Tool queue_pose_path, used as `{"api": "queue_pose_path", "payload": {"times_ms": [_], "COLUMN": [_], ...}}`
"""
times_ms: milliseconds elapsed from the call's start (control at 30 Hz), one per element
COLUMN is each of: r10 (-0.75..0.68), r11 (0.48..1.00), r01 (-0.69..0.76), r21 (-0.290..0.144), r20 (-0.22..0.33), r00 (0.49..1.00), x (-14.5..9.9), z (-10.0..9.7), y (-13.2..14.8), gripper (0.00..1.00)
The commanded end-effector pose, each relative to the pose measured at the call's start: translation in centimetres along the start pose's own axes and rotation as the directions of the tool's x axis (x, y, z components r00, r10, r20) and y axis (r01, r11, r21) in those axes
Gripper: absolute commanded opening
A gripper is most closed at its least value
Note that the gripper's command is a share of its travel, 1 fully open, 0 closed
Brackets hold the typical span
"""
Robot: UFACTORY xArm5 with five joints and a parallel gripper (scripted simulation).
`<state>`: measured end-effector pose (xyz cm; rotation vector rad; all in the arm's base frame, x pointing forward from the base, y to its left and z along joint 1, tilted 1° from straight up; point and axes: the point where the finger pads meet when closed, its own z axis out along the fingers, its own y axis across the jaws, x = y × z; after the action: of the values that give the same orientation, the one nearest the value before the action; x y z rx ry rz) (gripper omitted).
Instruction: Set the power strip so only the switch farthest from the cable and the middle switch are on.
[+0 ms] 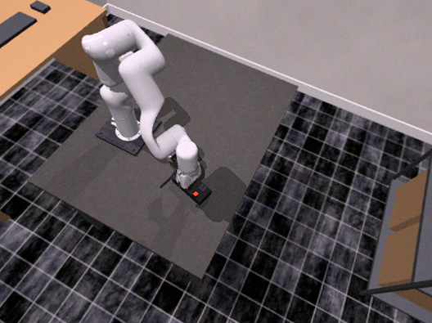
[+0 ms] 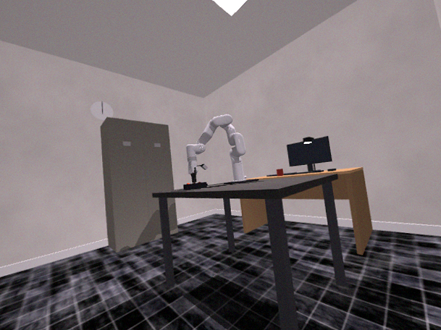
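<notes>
The black power strip [image 1: 195, 190] lies flat on the dark table, near its right edge. One switch at its far end glows orange-red [image 1: 195, 193]; the arm's wrist hides the strip's other switches. The strip also shows in the exterior view [image 2: 194, 185] as a low black bar with a red spot. My gripper [image 2: 193, 178] points straight down over the strip's middle part, shut and empty, its fingertips just above or touching the strip. In the top view the white wrist [image 1: 187, 167] covers the fingers. The strip's thin cable [image 1: 166, 181] runs off to the left.
The arm's base [image 1: 123, 133] stands on a black plate on the table to the left. An orange desk [image 1: 9, 39] with a keyboard and monitor stands beyond the table's left side. A grey cabinet [image 1: 426, 237] stands to the right.
</notes>
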<state>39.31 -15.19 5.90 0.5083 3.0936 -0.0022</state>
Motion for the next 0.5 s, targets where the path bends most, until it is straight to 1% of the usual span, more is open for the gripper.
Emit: {"api": "queue_pose_path", "payload": {"times_ms": [0, 467], "r10": [0.000, 0.000], "r11": [1.000, 1.000], "r01": [0.000, 0.000], "r21": [0.000, 0.000], "r20": [0.003, 0.003], "r00": [1.000, 1.000], "x": [-0.12, -0.11], "z": [0.10, 0.50], "y": [-0.01, -0.01], "gripper": [0.00, 0.00]}}
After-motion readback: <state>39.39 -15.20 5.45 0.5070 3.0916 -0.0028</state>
